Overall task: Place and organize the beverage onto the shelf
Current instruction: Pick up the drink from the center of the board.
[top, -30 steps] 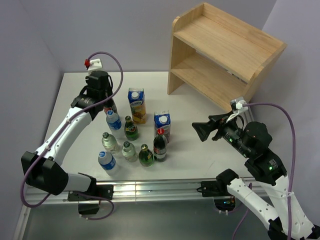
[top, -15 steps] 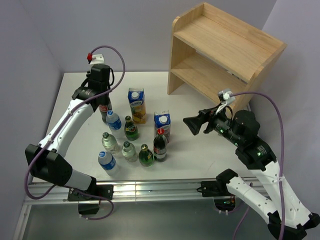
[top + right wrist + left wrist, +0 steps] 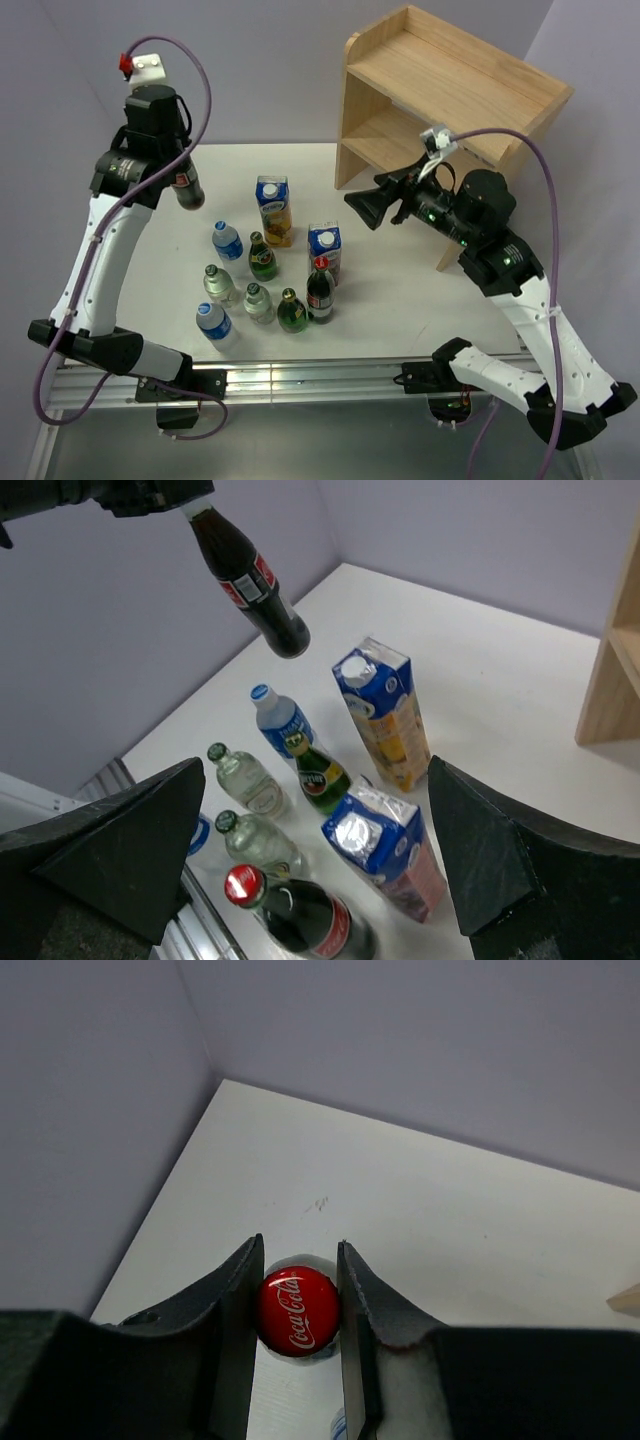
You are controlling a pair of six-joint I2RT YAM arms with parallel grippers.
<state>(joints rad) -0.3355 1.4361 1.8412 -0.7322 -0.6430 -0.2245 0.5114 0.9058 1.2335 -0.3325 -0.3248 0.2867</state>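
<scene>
My left gripper (image 3: 299,1250) clenched on red cap (image 3: 297,1310) of cola bottle (image 3: 250,580); bottle hangs below it, off surface (image 3: 400,290), shelf (image 3: 450,90) well apart to its right. My right gripper (image 3: 362,206) spread, empty. Risk: cap-only pinch; bottle may swing, slip in transit.

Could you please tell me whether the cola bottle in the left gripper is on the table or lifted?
Lifted: the cola bottle hangs from the left gripper, clear above the table.

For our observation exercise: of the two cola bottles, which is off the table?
The cola bottle clamped at its neck by the left gripper, hanging in the air; the other cola bottle stands on the table beside a juice carton.
</scene>
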